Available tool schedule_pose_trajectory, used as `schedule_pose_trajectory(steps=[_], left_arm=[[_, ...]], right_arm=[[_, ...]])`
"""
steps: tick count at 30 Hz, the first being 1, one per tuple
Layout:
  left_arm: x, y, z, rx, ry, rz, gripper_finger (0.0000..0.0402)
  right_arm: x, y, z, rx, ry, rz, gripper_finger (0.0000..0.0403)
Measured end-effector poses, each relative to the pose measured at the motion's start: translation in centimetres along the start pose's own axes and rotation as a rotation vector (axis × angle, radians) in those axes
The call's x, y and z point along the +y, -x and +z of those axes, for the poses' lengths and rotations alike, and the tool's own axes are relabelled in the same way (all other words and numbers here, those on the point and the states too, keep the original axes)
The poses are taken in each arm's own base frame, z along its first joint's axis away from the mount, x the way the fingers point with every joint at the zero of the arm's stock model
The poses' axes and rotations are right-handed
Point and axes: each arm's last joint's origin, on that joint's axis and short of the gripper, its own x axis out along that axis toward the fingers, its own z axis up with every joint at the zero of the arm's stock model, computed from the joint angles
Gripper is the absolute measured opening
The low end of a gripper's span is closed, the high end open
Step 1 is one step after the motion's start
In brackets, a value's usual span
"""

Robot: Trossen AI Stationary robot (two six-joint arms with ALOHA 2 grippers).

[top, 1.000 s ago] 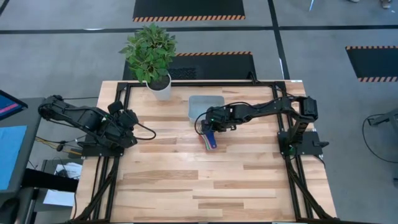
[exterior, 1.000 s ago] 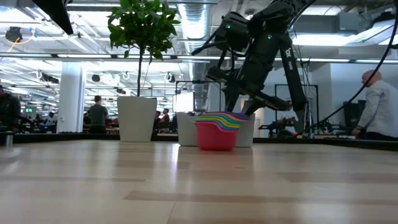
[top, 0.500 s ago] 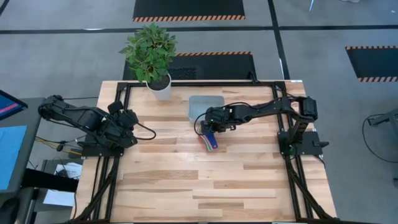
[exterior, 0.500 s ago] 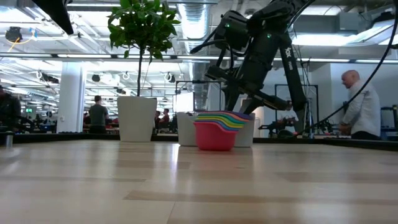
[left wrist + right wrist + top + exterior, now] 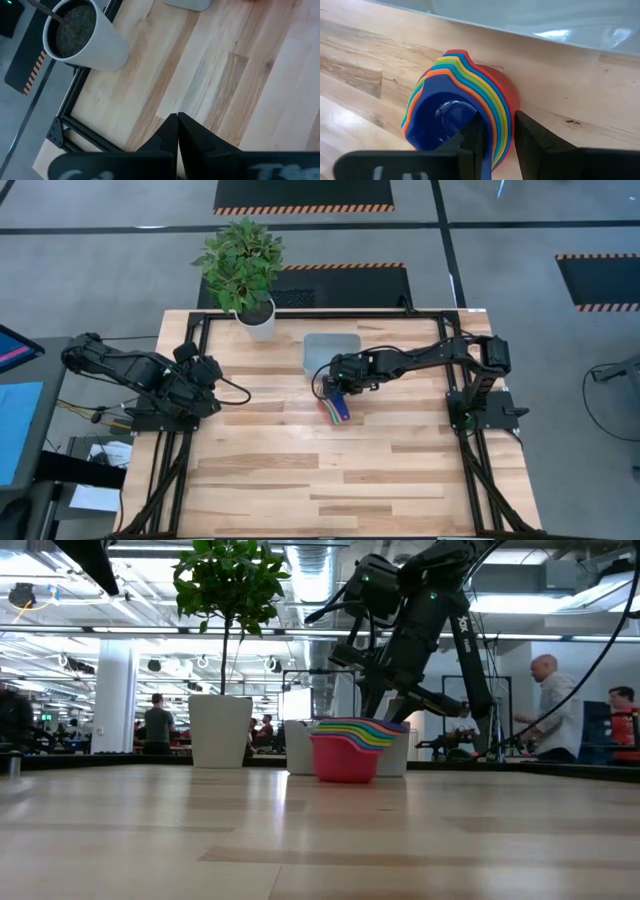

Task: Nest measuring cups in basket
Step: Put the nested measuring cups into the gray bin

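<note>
The measuring cups (image 5: pixel 335 408) are nested in one stack, dark blue innermost and red outermost. The stack stands on its red base on the table, just on the near side of the basket (image 5: pixel 331 350), a translucent pale bin. In the low view the stack (image 5: pixel 350 752) stands in front of the basket (image 5: pixel 398 755). My right gripper (image 5: pixel 499 125) is down on the stack's right side and shut on its wall. My left gripper (image 5: pixel 177 120) is shut on nothing and waits at the table's left edge (image 5: pixel 200 375). My right gripper has one finger (image 5: pixel 472 132) inside the dark blue cup (image 5: pixel 442 122) and the other (image 5: pixel 532 135) outside the red cup's wall (image 5: pixel 512 107). The nested walls are pinched between them. The fingers come from above, slanting down. The stack stands upright on the table.
A white plant pot (image 5: pixel 256 320) with a leafy plant stands at the table's far-left corner, left of the basket. Black frame rails run along the table's left, far and right edges. Bare wood lies on the near side of the stack. People move in the room behind.
</note>
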Motion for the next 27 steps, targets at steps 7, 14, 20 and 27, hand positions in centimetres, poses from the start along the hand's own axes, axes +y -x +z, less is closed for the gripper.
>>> schedule_pose_trajectory(steps=[7,14,20,27], left_arm=[[0.0,0.0,0.0,-0.001,0.0,0.001,0.0],[0.0,0.0,0.0,-0.001,0.0,0.001,0.0],[0.0,0.0,0.0,-0.001,0.0,0.001,0.0],[0.0,0.0,0.0,-0.001,0.0,0.001,0.0]], right_arm=[[0.1,0.0,0.0,-0.003,0.0,0.009,0.0103],[1.6,1.1,0.7,-0.023,0.044,0.037,0.0103],[2.4,2.5,1.3,-0.026,0.086,-0.007,0.0103],[4.3,4.3,2.5,-0.08,0.13,0.033,0.0103]])
